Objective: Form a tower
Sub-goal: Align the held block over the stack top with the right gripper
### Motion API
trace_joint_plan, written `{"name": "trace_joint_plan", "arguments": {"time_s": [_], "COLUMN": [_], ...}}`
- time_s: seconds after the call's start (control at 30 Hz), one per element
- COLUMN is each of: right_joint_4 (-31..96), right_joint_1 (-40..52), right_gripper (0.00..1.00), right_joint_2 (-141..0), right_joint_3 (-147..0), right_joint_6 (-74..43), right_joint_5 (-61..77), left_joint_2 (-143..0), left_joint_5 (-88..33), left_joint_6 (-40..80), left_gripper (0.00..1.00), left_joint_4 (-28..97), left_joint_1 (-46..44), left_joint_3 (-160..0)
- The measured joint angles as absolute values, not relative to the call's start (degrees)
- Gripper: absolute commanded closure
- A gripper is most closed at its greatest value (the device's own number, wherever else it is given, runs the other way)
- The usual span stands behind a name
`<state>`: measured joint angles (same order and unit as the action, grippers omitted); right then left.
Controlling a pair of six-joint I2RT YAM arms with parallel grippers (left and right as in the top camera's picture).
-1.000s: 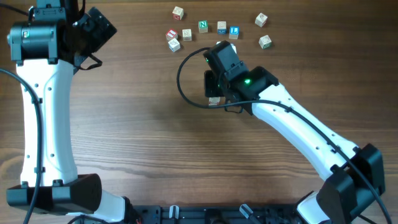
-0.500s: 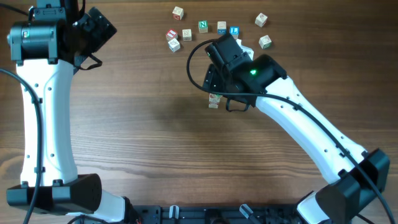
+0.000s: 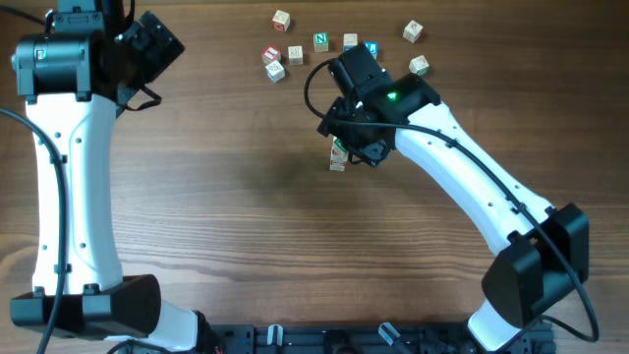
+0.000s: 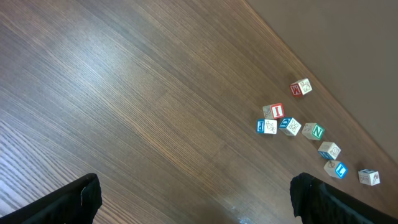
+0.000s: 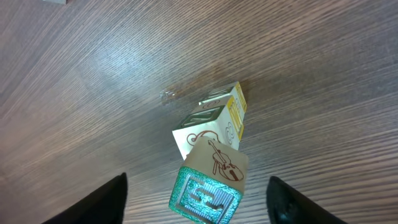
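Overhead plus both wrist cams, quick status

Overhead view has the tower (image 3: 338,162) standing on the table (image 3: 216,216), a bit right of centre and toward the far side; it's mostly tucked under the right arm (image 3: 462,187), so only a green bit and a pale cube with red poke out. The loose cubes (image 3: 295,54) sit in a scattered row further back, apart from the tower.

Right wrist view looks down the stack; the top cube (image 5: 205,200) has a green face with a raised letter and a brown violin sketch on its side, and it's turned a little against the cube under it; that one is pale with a yellow side; can't count the whole stack from here. The right gripper (image 5: 198,186) straddles the top, dark fingers (image 5: 109,199) spread to either side with wood grain showing in both gaps; so it's released, grasping nothing, not touching the tower.

The left gripper (image 3: 152,44) hangs near the far left corner, well apart from everything; its own view shows both fingers spread wide over the table with nothing between them; the loose cubes are off to the right there.
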<state>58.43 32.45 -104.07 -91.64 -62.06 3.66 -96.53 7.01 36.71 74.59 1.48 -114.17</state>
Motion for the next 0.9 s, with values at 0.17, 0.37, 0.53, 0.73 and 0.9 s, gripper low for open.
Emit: {"name": "trace_joint_plan", "arguments": {"time_s": [0.17, 0.37, 0.53, 0.73, 0.9], "right_joint_4": [58.7, 58.7, 58.67, 58.7, 58.7], "right_joint_1": [32.45, 32.45, 32.47, 32.45, 32.45], "right_gripper": [0.41, 0.5, 0.53, 0.6, 0.62], "right_joint_2": [-104.84, -104.84, -104.84, -104.84, -104.84], "right_joint_3": [-91.66, -91.66, -91.66, -91.66, -91.66], "right_joint_6": [-62.43, -63.0, -63.0, -63.0, -63.0], "right_joint_5": [4.08, 4.1, 4.1, 4.32, 4.49], "left_joint_2": [-96.53, -96.53, -96.53, -96.53, -96.53], "left_joint_5": [7.01, 7.01, 7.01, 7.01, 7.01], "left_joint_6": [36.71, 36.71, 36.71, 36.71, 36.71], "left_gripper": [0.0, 0.0, 0.0, 0.0, 0.0], "left_joint_4": [74.59, 74.56, 74.59, 74.59, 74.59], "left_joint_1": [1.48, 1.48, 1.48, 1.48, 1.48], "left_joint_3": [-114.17, -114.17, -114.17, -114.17, -114.17]}}
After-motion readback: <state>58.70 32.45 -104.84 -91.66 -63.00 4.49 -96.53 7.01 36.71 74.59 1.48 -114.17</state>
